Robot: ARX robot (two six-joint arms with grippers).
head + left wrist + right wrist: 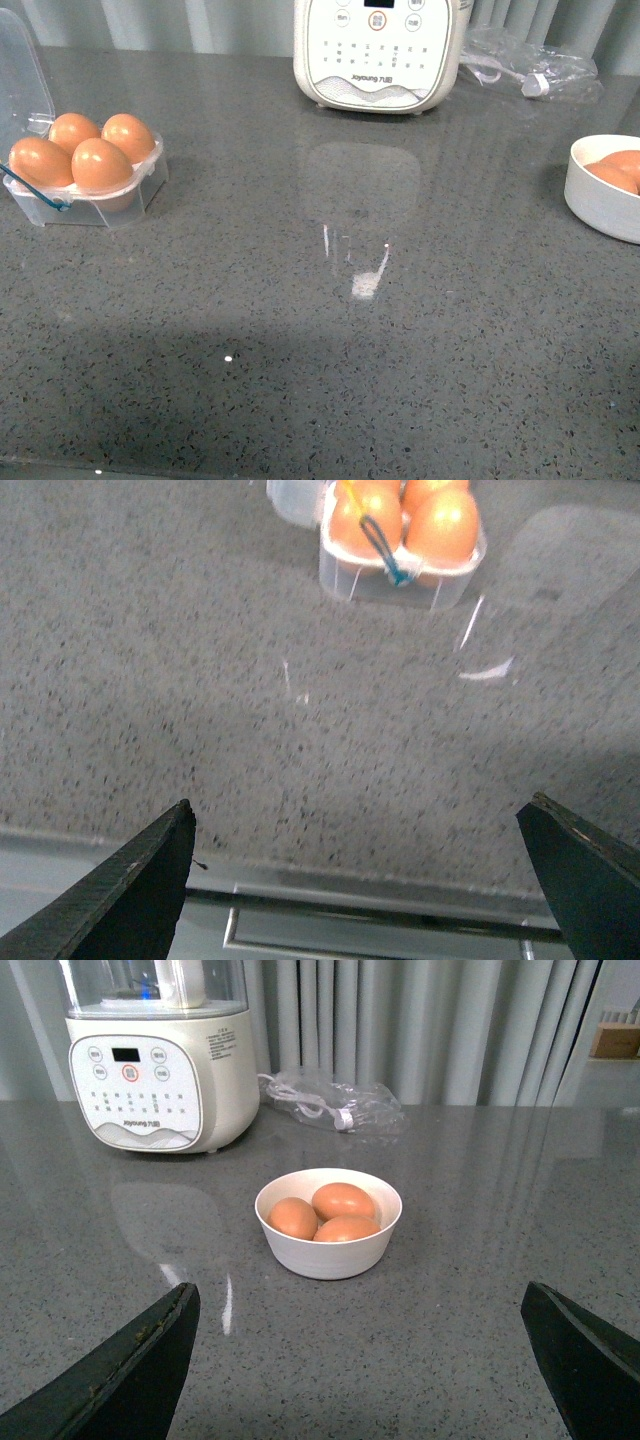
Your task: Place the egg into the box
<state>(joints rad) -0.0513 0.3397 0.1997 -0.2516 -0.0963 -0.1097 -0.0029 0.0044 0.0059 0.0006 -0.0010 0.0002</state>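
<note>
Left fingers (130, 890) and right fingers (130, 1360) are spread wide and empty over a glossy grey speckled bench (330, 380). Box (85, 190) at 10 o'clock, lid up, all four cells apparently filled, so the egg (102, 163) is in. Step looks done, and the next move only needs the arms clear. Bowl (600, 205) at 3, appliance (378, 60) at 12, curtains (400, 1020) behind.

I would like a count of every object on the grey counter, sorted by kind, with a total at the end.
Clear plastic four-cell egg carton: 1
Round white bowl: 1
Smooth orange-brown eggs: 7 (4 in the carton, 3 eggs in the bowl)
White kitchen appliance with buttons: 1
Crumpled clear plastic bag with a white cable: 1
Total: 11
</note>
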